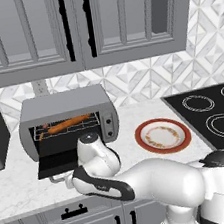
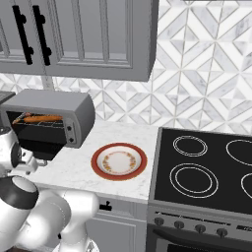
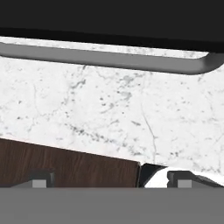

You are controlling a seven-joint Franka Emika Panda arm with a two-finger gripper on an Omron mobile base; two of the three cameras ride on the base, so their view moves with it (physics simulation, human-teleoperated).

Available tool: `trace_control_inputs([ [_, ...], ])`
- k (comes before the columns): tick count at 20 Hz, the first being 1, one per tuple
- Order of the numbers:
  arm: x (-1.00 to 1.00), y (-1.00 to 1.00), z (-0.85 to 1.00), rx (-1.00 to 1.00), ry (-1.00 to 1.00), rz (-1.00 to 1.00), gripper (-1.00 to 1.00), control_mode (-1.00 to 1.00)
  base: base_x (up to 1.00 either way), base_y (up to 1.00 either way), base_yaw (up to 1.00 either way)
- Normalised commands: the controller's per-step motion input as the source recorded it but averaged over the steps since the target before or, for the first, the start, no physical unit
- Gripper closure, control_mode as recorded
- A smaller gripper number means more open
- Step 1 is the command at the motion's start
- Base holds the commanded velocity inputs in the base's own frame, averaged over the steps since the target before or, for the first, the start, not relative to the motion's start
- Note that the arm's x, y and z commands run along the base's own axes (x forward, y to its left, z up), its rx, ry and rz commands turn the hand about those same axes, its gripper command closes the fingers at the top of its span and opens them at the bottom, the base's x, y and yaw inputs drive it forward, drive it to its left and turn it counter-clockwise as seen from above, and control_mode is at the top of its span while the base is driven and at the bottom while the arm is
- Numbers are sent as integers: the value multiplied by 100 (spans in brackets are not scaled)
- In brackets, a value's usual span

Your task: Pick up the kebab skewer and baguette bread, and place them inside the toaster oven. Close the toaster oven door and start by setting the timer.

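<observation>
Fingertips of my end effector stood wide, empty, in front of the door's bar handle. Baguette bread and kebab skewer sat racked (nice), so I'd push up squarely mid-bar.

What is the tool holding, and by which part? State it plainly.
Nothing. The tool is open and empty above the marble counter, just short of the toaster oven door and its grey bar handle.

White marble counter, grey panelled upper cabinets, geometric grey-white tiled wall, black glass stovetop at right.
</observation>
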Motion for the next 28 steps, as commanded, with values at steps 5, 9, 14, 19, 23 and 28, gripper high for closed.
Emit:
trace_control_inputs([
  [5,43,5,-8,0,-11,0,-100,-100,0,0,0],
  [9,24,22,-11,0,-7,0,-100,-100,0,0,0],
  [14,9,35,-13,0,-6,0,-100,-100,0,0,0],
  [19,19,14,-8,0,-11,0,-100,-100,0,0,0],
  [23,7,1,-18,0,-8,0,-100,-100,0,0,0],
  [28,12,0,-10,0,-4,0,-100,-100,0,0,0],
])
